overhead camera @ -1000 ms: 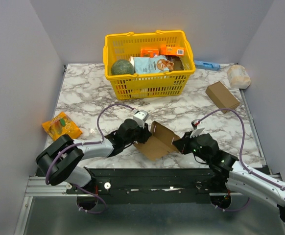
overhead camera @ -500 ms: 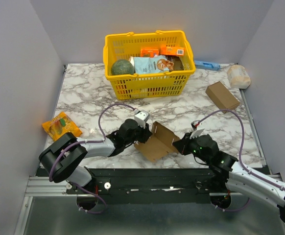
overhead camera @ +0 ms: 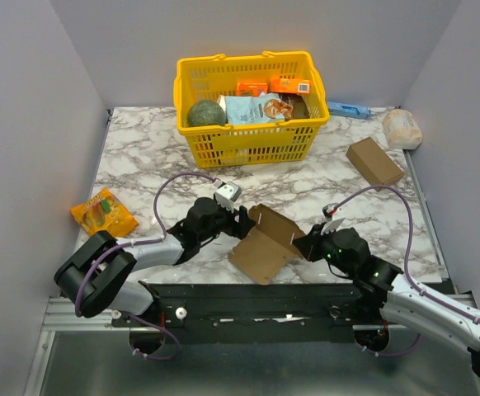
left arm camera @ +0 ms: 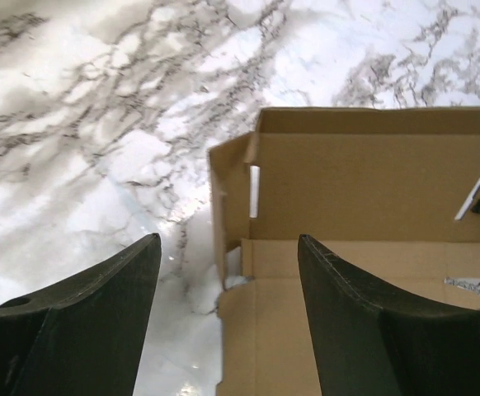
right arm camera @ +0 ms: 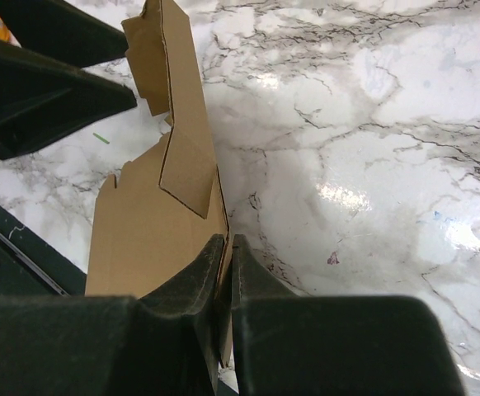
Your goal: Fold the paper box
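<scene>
Brown, thin, unprinted cardboard makes up the paper box [overhead camera: 265, 243], a half-folded sheet with crease lines, flaps and a narrow slit. It is held at the lower centre of the overhead view above a glossy white table top [overhead camera: 141, 157] veined with grey like marble. One panel is held up above the stone pattern, and another stands up from it along a crease, with a short side flap bent round at one end. The right gripper [right arm camera: 226, 243], matt black with blunt wedge-shaped fingers, is pinched nearly closed on the box's thin right edge, and the cardboard shows as a sliver between the two jaws. The left gripper [left arm camera: 228, 243], also matt black with smooth curved fingers, stands spread wide just beside the box's left end. Its wrist view shows pale table top and the side flap in the gap, and neither finger touches the cardboard. At the upper centre sits a bright yellow plastic basket [overhead camera: 248, 147] with slotted walls, holding printed packets and a dull green ball [overhead camera: 205, 114]. A crinkled orange snack packet [overhead camera: 104, 212] lies at the left edge, well apart from the box. A thicker, blocky brown carton [overhead camera: 374, 162] lies at the upper right.
</scene>
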### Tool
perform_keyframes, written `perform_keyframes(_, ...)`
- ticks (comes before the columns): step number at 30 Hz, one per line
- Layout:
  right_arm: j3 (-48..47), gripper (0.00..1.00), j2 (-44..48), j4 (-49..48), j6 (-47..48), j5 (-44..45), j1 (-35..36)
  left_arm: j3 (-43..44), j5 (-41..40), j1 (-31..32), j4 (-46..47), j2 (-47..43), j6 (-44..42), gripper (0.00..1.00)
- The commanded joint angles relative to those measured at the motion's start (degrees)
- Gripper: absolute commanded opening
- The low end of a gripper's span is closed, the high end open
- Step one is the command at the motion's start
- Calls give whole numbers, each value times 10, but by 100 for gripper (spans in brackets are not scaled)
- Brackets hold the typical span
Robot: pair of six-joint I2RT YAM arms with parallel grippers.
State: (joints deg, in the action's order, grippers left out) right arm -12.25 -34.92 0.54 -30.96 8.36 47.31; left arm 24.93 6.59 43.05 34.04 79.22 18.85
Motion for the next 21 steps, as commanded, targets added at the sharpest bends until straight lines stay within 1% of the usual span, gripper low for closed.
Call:
perform_keyframes(1,13,16,22,5,11,-2,3,-2,22,-19,-2,-19,-14,77)
perform_keyframes(4,10,16,24,7,13,-6,4,-3,25,-25,-2,-19,-16,78)
perform_keyframes(9,9,16,23,8,15,-11,4,12,70,-27,15,13,-19,78)
perform_keyframes(11,8,16,21,8,18,-14,3,20,82,-28,22,36,-22,73)
perform_keyframes(12,7,16,20,9,18,-14,3,23,84,-28,26,44,-24,69)
perform_keyframes(13,7,16,19,8,19,-16,3,28,85,-29,25,51,-25,54)
perform_keyframes(15,5,17,18,10,19,-15,3,37,85,-29,30,70,-27,38)
perform_keyframes(16,4,17,18,12,19,-14,4,40,88,-30,31,75,-29,25)
perform_keyframes(18,-1,21,18,19,18,-8,3,44,91,-29,41,87,-32,13)
perform_keyframes(19,-3,23,18,29,17,-1,3,45,91,-29,42,87,-37,5)
perform_keyframes(20,-7,29,18,35,13,4,4,44,90,-28,41,86,-42,1)
perform_keyframes(21,-15,35,19,43,8,12,3,43,77,-28,43,82,-43,0)
